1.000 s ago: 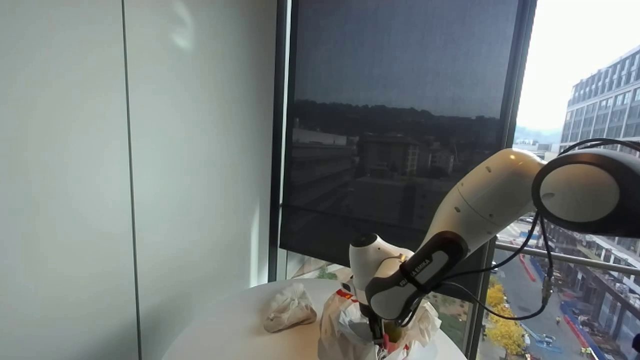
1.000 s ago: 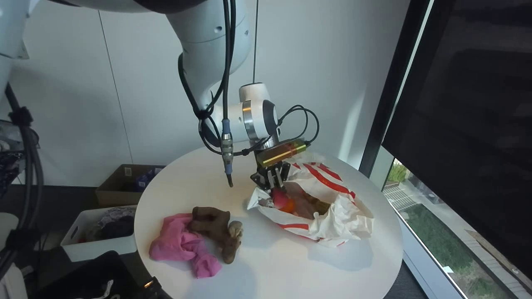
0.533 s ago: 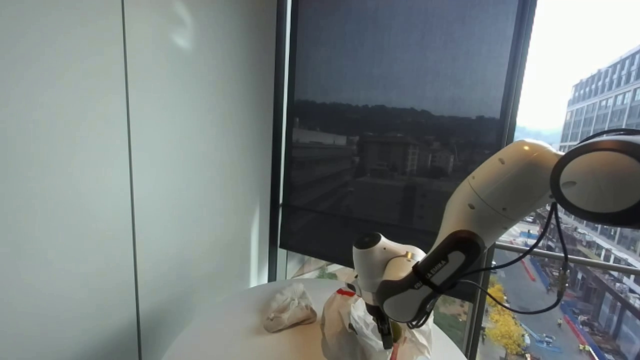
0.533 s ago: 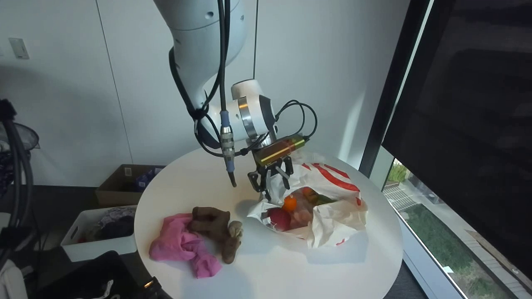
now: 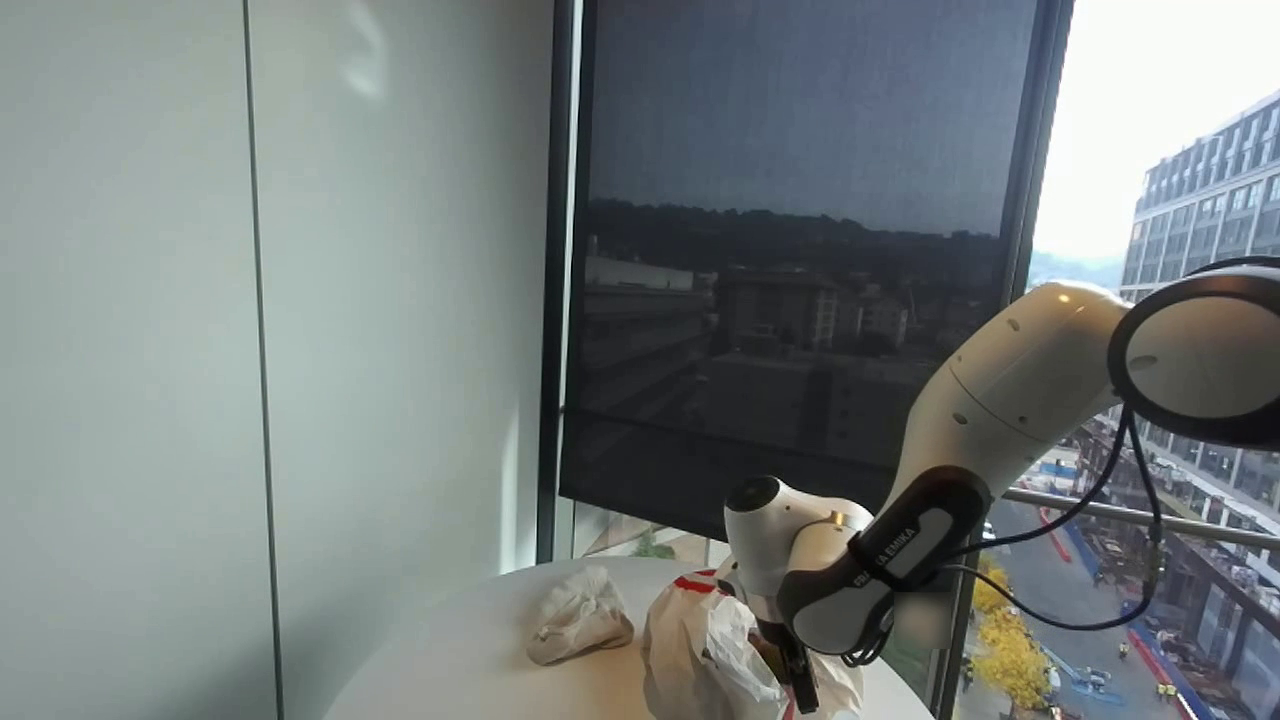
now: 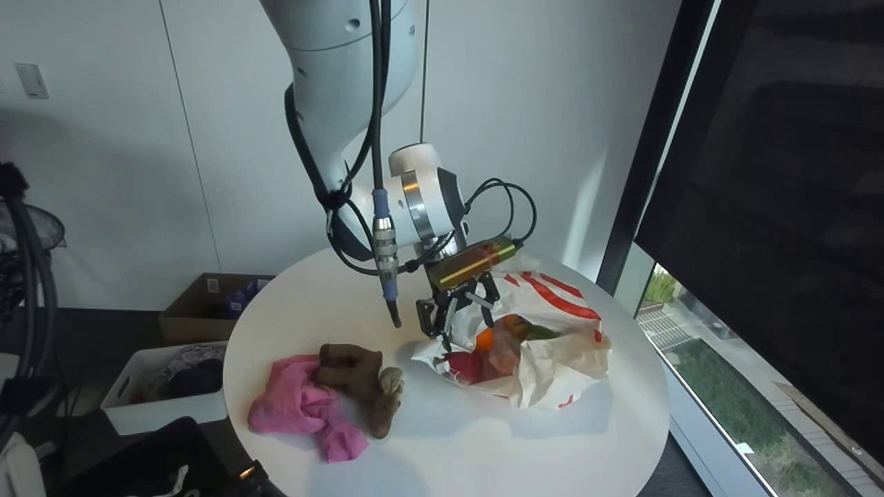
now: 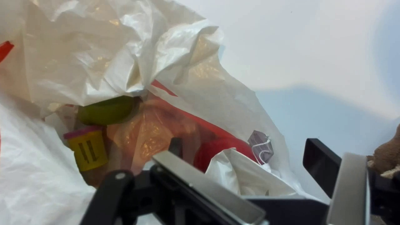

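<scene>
In an exterior view, the counter (image 6: 476, 459) is carrying a white bag (image 6: 563, 373) right of centre; we are judging it limp, slippery, fairly light, best pinched where its edge bunches. Our claw (image 6: 468, 334) is hanging wide near a red round item (image 6: 464, 368) inside.

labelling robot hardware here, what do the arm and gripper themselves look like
The arm is white and rounded, with dark joint covers; lettering on one ends in EMIKA. Black cables loop along it, one with a silver-and-blue connector. A glossy gold-brown box sits above the gripper, black with silver bars on its two fingers.
</scene>
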`<state>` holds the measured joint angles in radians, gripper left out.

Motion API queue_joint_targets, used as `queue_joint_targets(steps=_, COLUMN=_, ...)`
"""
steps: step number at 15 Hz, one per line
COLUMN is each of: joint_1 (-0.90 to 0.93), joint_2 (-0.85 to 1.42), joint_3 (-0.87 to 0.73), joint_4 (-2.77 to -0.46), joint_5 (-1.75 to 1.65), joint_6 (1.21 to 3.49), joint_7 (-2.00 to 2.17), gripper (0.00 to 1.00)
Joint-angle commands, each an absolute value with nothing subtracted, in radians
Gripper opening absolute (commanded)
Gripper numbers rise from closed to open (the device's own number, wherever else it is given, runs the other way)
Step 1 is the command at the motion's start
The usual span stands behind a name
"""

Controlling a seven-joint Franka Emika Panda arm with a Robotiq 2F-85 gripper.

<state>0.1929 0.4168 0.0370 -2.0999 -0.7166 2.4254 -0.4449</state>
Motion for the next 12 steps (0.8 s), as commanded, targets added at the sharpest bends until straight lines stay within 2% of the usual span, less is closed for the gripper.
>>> queue_joint_targets(steps=1, joint_1=0.136, joint_2=0.434, joint_3=0.04, joint_4=-2.116, joint_5=-0.766, joint_6=2.5, joint_7=-0.434, gripper=0.99)
queue_joint_targets(steps=7, joint_1=0.063, joint_2=0.533, joint_3=0.026, joint_4=-2.072, joint_5=-0.818, joint_6=2.711, joint_7=-0.447, gripper=1.0)
queue_joint_targets(steps=12, joint_1=0.036, joint_2=0.624, joint_3=0.023, joint_4=-1.992, joint_5=-0.815, joint_6=2.79, joint_7=-0.458, gripper=1.0)
